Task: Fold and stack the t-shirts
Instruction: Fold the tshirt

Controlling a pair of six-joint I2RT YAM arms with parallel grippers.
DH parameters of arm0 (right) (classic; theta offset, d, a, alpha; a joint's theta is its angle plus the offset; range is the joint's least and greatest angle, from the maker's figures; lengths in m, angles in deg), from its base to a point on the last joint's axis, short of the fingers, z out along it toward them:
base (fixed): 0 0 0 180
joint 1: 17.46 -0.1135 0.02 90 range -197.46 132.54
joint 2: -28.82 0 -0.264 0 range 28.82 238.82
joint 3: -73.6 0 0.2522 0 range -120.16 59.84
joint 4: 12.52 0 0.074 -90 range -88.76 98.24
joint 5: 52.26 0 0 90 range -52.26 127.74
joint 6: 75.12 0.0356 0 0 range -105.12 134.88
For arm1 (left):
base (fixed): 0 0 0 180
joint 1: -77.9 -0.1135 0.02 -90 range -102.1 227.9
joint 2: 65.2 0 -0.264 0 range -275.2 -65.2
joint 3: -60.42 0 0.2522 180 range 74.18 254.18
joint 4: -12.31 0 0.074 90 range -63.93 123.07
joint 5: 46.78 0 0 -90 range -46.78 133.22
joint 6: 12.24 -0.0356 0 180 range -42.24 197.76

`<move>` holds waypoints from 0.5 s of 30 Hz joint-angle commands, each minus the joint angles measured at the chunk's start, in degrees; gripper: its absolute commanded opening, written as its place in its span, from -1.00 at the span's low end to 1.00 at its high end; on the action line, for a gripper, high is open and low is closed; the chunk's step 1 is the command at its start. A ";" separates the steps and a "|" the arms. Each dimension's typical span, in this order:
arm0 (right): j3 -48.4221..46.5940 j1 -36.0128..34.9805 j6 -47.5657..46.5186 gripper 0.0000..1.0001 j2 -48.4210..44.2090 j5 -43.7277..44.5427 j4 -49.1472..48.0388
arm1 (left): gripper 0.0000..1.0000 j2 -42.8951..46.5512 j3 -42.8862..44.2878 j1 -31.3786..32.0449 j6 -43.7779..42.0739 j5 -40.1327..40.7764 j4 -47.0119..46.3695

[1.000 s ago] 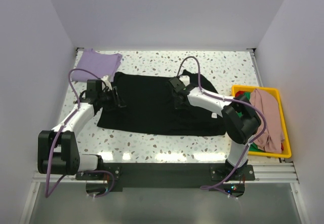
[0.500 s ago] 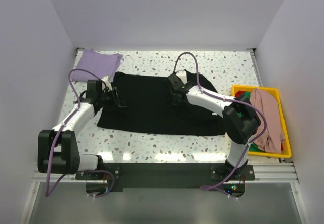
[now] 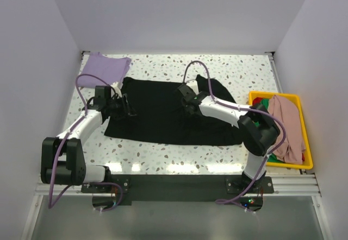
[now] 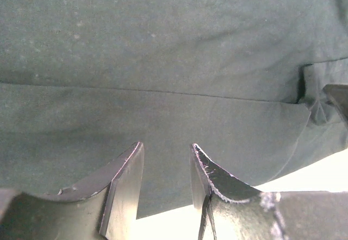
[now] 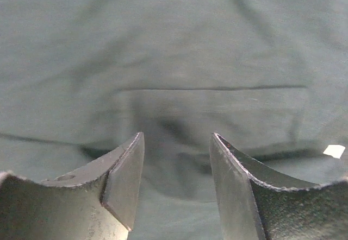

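Top external view: a speckled white desk (image 3: pixel 217 66) carries a flat black cloth t-shirt (image 3: pixel 157 118) centrally, with bare strips along its near and far edges. A folded lavender cloth t-shirt (image 3: pixel 103 66) fills the far-left corner. Left end effector (image 4: pixel 166 153) and right end effector (image 5: pixel 176 142) hang over black cloth, jaws apart, empty.

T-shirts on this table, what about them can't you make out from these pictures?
- Top view: the right arm covers part of the black t-shirt.
- Both wrist views: the frame edges cut off its outline; only close-up cloth shows.
- Yellow bin: the pink t-shirt hides most of what lies beneath.
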 commanded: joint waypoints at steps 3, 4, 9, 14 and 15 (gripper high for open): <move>4.84 9.88 1.81 0.10 -7.84 -2.59 -1.86 | -0.12 -0.09 -0.02 0.33 -1.74 -0.80 -1.41; 5.54 11.30 1.81 0.08 -8.54 -3.56 -2.04 | -0.12 -0.18 -0.02 0.33 -1.74 -0.89 -1.41; 7.31 17.28 1.03 0.05 -8.73 -6.20 -3.09 | -0.12 -0.18 -0.02 0.33 -1.82 -0.89 -1.33; 7.22 19.75 0.85 0.03 -7.06 -6.29 -3.10 | -0.12 0.08 -0.02 0.33 -1.83 -0.89 -1.24; 7.40 20.71 0.76 0.03 -6.88 -6.73 -3.53 | -0.12 0.08 -0.02 0.33 -1.83 -0.89 -1.32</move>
